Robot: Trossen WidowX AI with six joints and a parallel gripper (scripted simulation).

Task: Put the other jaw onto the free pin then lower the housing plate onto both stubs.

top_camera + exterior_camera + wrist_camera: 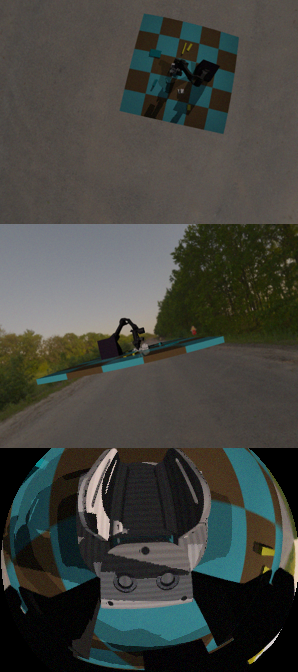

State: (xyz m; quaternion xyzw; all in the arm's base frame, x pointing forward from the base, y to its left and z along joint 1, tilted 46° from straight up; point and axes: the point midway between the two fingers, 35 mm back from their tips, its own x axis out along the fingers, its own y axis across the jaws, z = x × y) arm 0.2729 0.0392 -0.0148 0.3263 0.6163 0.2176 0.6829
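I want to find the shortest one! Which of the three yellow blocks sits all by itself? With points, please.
The short yellow block (189, 107); the other two lie side by side.

Dim, low light falls over a gray asphalt road (161, 405). Leafy green trees (241, 279) rise on one side, yellowish-green trees (75, 342) opposite, beneath a dull gray-blue sky (83, 274).

The grey plate (146, 590) between the gripper (175, 69) (138, 349) fingers presents a matt surface with fine ribbing and the look of printed plastic; its two round studs (167, 579) appear smooth. The arm (186, 70) (117, 331) has a dark, low-sheen finish, material not determinable. The checkered board (132, 101) (164, 355) is smooth and matt; the surrounding ground (100, 164) (161, 400) is rough, mottled and non-reflective.
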